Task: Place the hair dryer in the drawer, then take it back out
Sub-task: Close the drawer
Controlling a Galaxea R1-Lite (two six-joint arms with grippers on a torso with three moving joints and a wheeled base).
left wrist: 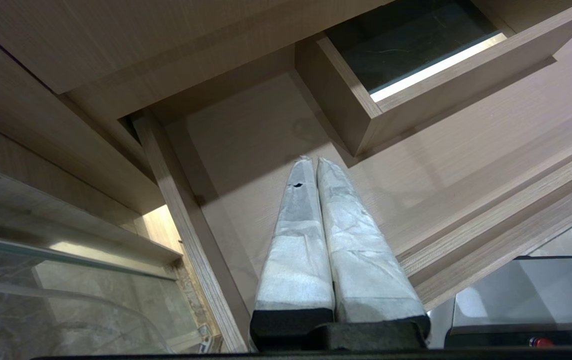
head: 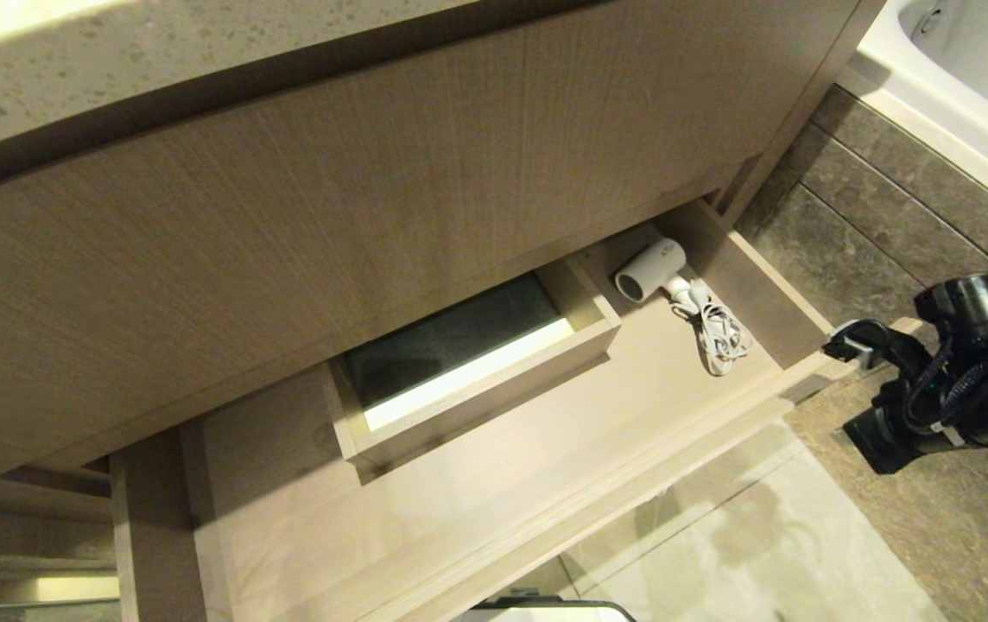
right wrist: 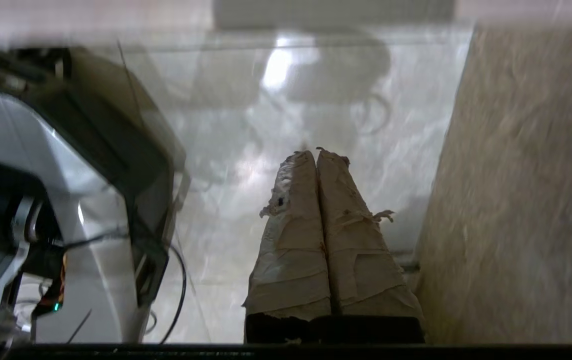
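**Reaching in for the dryer**

Pressing together on nothing, your right gripper (right wrist: 316, 152) hangs over the floor, well apart from the white plastic hair dryer (head: 651, 269) lying in the far right corner of the open light-brown wooden drawer (head: 546, 510). Spread the jaws first, descend on the barrel, and avoid the coiled cord. Left gripper (left wrist: 314, 161) is parked, closed.

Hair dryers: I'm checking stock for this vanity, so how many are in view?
1. The hair dryer lies in the open drawer, at its far right corner, cord coiled beside it. Under the cabinet front, more could be hidden.
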